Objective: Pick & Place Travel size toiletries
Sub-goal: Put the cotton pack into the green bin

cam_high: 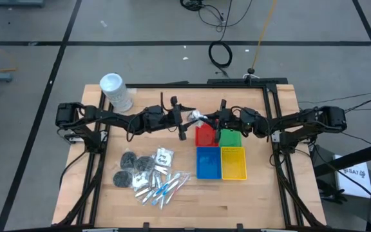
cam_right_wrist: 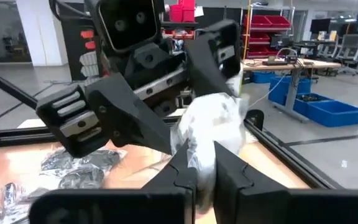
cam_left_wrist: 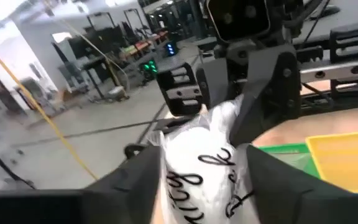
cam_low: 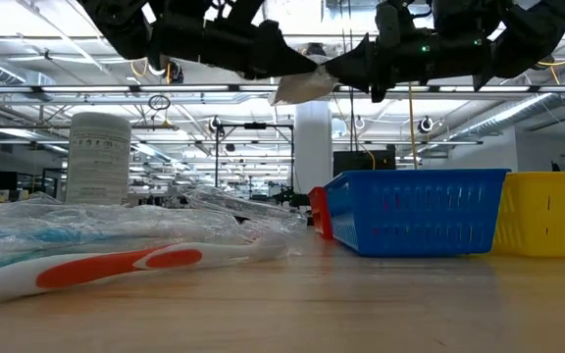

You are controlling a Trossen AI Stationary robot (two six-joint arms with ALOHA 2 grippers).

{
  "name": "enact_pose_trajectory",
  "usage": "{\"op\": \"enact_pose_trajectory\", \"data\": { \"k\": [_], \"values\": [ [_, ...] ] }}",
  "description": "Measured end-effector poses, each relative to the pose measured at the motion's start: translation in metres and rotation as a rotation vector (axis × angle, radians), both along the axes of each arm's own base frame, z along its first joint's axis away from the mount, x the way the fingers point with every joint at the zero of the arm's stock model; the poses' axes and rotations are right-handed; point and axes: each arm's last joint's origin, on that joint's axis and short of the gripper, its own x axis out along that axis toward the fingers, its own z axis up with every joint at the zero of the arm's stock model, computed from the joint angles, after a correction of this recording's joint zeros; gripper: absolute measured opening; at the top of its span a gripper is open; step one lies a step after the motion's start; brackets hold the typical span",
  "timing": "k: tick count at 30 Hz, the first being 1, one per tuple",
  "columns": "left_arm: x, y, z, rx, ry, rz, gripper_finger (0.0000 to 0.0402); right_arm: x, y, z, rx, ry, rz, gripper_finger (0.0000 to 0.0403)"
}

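We see a white packet [cam_high: 196, 116] held in the air between the two arms, above the far edge of the red tray [cam_high: 205, 136]. Its long axis runs roughly from one gripper to the other. Black cursive writing shows on its wrapper, but we cannot read it. The right gripper [cam_right_wrist: 199, 163] has its fingers pressed together on one end of the packet. The left gripper [cam_left_wrist: 201, 163] stands spread, its fingers on either side of the other end. More packets, dark bundles [cam_high: 126, 169] and wrapped sticks [cam_high: 161, 189] lie on the table [cam_high: 263, 193].
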Motion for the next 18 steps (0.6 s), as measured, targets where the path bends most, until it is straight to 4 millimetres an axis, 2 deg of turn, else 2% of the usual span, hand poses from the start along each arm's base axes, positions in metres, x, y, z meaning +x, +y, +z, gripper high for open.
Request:
{"op": "enact_pose_trajectory", "data": {
  "k": [4, 8, 12, 18],
  "values": [
    [-0.006, -0.014, 0.018, 0.075, -0.042, 0.016, 0.0300, -0.007, -0.001, 0.005, -0.014, 0.025, -0.018, 0.0011],
    [-0.020, -0.022, 0.037, 0.082, -0.059, 0.084, 0.0337, -0.019, -0.002, 0.012, -0.008, 0.074, -0.077, 0.0011],
    [-0.037, -0.023, 0.049, 0.068, -0.001, 0.185, 0.0350, -0.032, -0.001, 0.012, 0.006, 0.180, -0.125, 0.0011],
    [-0.056, -0.015, 0.043, -0.018, 0.164, 0.325, 0.0337, -0.053, 0.002, 0.006, 0.112, 0.350, -0.157, 0.0011]
  ]
}}
